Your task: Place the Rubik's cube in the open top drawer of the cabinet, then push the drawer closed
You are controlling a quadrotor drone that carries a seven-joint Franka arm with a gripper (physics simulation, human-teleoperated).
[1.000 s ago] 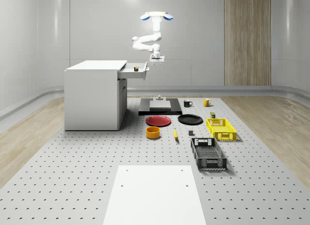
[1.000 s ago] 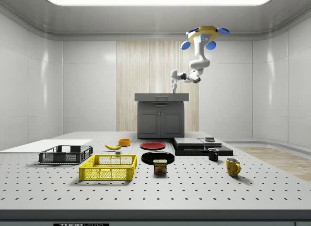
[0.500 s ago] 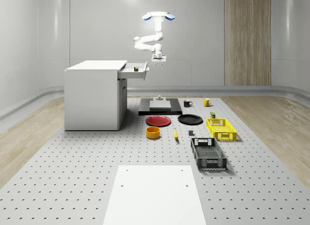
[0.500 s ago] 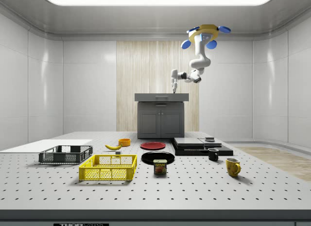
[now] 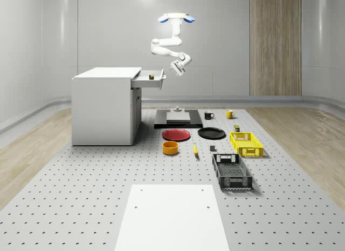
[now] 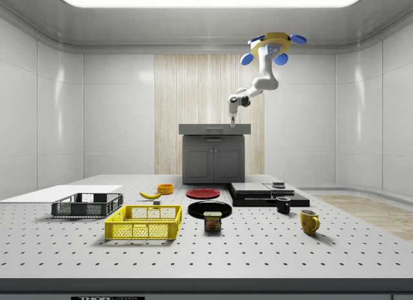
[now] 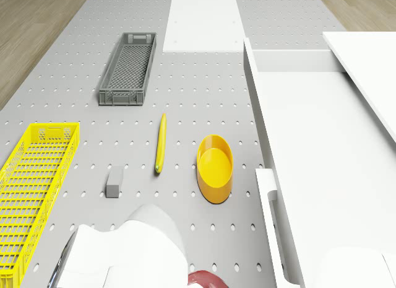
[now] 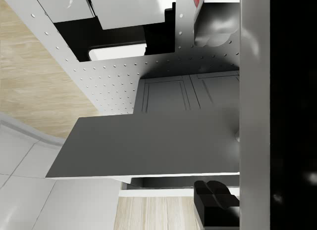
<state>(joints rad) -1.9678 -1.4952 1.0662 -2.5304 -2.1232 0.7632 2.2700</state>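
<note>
White drone (image 5: pixel 175 17) hovering beyond the white cabinet's (image 5: pixel 105 106) open top drawer (image 5: pixel 150 80), small cube (image 5: pixel 152 76) barely discernible inside, tilted hand (image 5: pixel 175 71) beside drawer front, finger spacing unreadable

White cabinet (image 5: pixel 105 105), red plate (image 5: pixel 176 134), black plate (image 5: pixel 211 133). Yellow crate (image 5: pixel 246 143), dark grey crate (image 5: pixel 232 171), and the drone (image 5: pixel 174 17) is white with blue rotors.

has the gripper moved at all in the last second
Yes. In the whole-scene view the gripper has tilted toward the open top drawer, staying just off its front; the drone hovers above.
</note>
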